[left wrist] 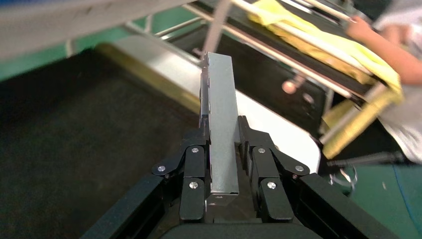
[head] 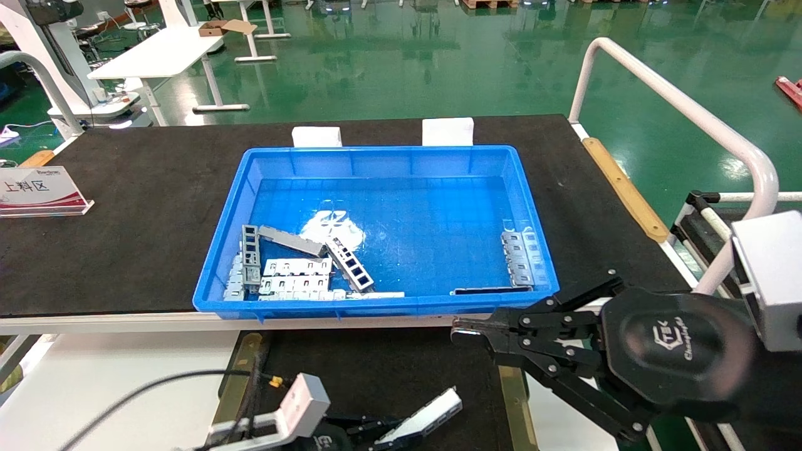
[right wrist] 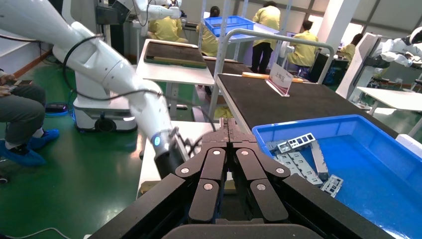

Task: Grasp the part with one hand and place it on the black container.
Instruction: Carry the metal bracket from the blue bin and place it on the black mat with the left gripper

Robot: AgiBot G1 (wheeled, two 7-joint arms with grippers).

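My left gripper (left wrist: 222, 149) is clamped on a slim silver-grey stamped metal channel part (left wrist: 222, 129), which sticks out beyond my fingertips, plain face showing. I hold it low over the wide matte-black container (head: 388, 369) with brass-coloured side rails, just in front of the bright blue plastic crate (head: 376, 225). More grey metal pieces (head: 294, 269) lie in the crate's near left corner and at its right wall. My right gripper (head: 460, 331), fingers pressed together and empty, hangs beside the crate's near right corner.
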